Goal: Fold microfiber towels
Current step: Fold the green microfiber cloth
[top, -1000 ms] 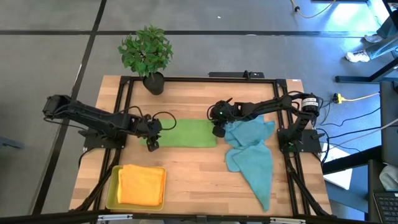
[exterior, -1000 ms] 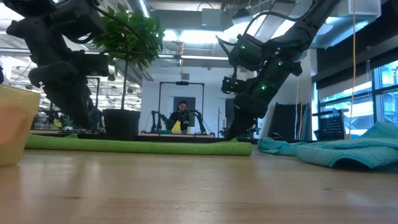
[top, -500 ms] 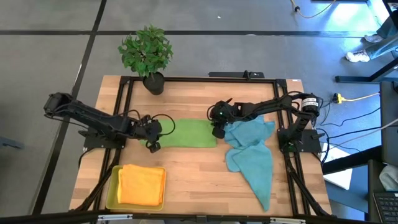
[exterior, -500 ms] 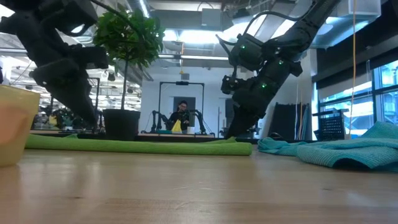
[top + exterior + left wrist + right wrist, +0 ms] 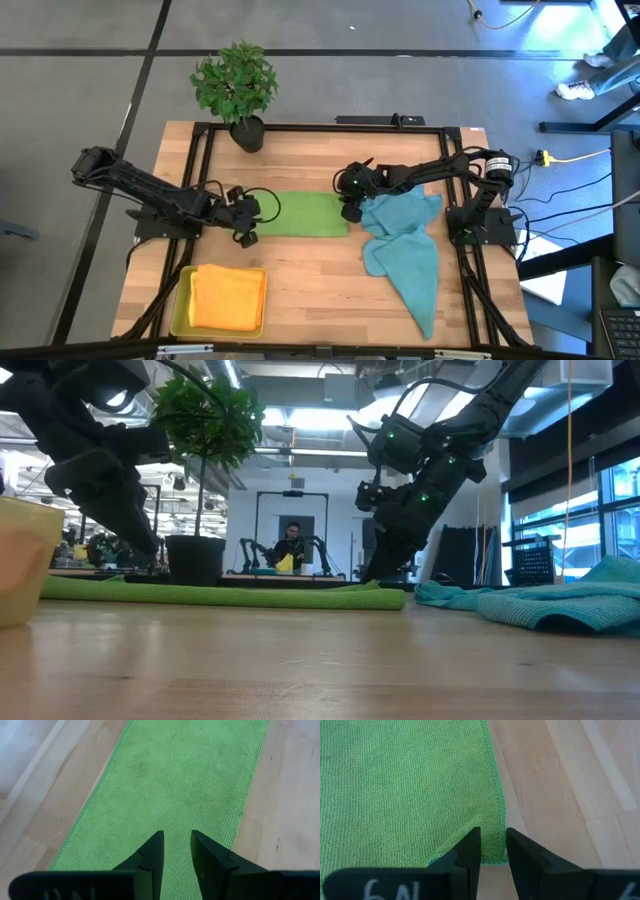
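Green towel (image 5: 298, 214) lies flat between left gripper (image 5: 246, 238) and right gripper (image 5: 349, 213).

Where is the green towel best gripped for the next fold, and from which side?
Probably at its two short ends. The green towel lies flat as a long strip, so come from above and pinch the corners. The left gripper and right gripper are already poised there, fingers slightly apart.

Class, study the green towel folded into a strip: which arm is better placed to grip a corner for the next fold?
Probably the right: its hand sits over the green towel's corner edge. The left hand is above mid-cloth.
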Action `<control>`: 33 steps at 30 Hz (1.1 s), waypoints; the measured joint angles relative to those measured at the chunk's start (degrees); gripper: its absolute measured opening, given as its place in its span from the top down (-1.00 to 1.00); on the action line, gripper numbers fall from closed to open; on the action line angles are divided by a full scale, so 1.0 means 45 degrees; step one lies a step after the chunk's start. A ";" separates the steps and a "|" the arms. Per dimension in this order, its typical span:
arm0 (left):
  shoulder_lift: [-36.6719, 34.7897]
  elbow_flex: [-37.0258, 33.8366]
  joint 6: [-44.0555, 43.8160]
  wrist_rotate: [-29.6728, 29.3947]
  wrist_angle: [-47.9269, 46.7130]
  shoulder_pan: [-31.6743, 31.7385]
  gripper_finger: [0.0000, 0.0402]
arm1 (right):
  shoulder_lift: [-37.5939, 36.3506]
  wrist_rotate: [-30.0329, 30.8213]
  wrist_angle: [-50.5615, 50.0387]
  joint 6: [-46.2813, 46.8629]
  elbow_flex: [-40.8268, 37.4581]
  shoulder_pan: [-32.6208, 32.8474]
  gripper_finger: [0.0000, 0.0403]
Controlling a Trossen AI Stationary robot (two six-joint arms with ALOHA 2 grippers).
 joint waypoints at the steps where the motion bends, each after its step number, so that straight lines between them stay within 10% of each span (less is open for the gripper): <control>1: 0.0000 0.0000 0.0005 0.0000 0.0000 0.0000 0.56 | 0.0000 0.0002 0.0000 -0.0002 0.0005 0.0000 0.54; 33: 0.1901 0.0000 0.0621 0.0604 0.1167 0.0774 0.56 | -0.0005 0.0006 0.0010 0.0270 0.0003 0.0063 0.54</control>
